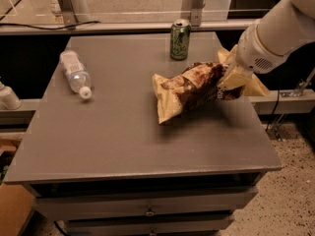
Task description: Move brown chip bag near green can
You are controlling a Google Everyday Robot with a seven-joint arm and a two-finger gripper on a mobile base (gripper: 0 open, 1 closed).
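1. One camera view, looking down on a grey table (123, 141) with drawers in its front
2. The white arm (280, 31) comes in from the upper right, reaching down over the table's right side
3. The gripper (231, 80) sits at the right edge of the table, its pale fingers (235, 76) closed on the right end of the brown chip bag (189, 87)
4. So the jaws are holding the bag, pinched narrow on the crinkled end, with a pale yellow flap sticking out behind the wrist
5. The bag stretches left from the gripper, dark brown in the middle, its pale yellow end sagging down toward the table's centre
6. A shadow lies under the bag; it looks lifted off the surface, though I can't be sure the low left corner is clear of the table
7. The green can (180, 39) stands upright near the back edge, silver top showing
8. Bag and can are near each other but apart, the can just behind and a little left of the bag's middle
9. Over on the left, a clear plastic bottle (75, 73) lies on its side, white cap pointing toward the front, well apart from both bag and can
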